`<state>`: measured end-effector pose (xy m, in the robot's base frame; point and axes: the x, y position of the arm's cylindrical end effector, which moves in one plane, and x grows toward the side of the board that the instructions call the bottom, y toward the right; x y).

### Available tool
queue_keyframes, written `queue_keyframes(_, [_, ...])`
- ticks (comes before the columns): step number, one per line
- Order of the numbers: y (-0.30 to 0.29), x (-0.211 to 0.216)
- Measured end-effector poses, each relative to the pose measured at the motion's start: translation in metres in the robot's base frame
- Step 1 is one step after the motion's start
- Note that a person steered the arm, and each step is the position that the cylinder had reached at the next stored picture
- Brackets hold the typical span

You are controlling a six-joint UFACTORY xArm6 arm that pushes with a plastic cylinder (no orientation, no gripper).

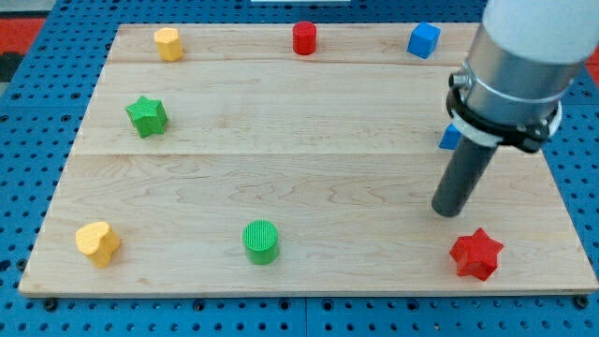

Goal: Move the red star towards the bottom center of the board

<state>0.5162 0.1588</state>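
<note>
The red star (pixel 476 253) lies on the wooden board (pixel 309 178) near the bottom right corner. My tip (pixel 449 210) rests on the board just above and slightly left of the red star, a small gap apart from it. The rod rises toward the view's top right into the grey arm body.
A green cylinder (pixel 261 241) sits at bottom centre-left, a yellow heart (pixel 97 243) at bottom left, a green star (pixel 147 115) at left. A yellow block (pixel 168 43), a red cylinder (pixel 304 38) and a blue cube (pixel 423 39) line the top. Another blue block (pixel 450 138) is partly hidden behind the rod.
</note>
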Motion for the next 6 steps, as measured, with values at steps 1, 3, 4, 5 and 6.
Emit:
queue_keyframes(1, [0.066, -0.004])
queue_keyframes(3, [0.096, 0.078])
queue_keyframes(4, [0.001, 0.078])
queue_keyframes(5, [-0.067, 0.072])
queue_keyframes(6, [-0.074, 0.072])
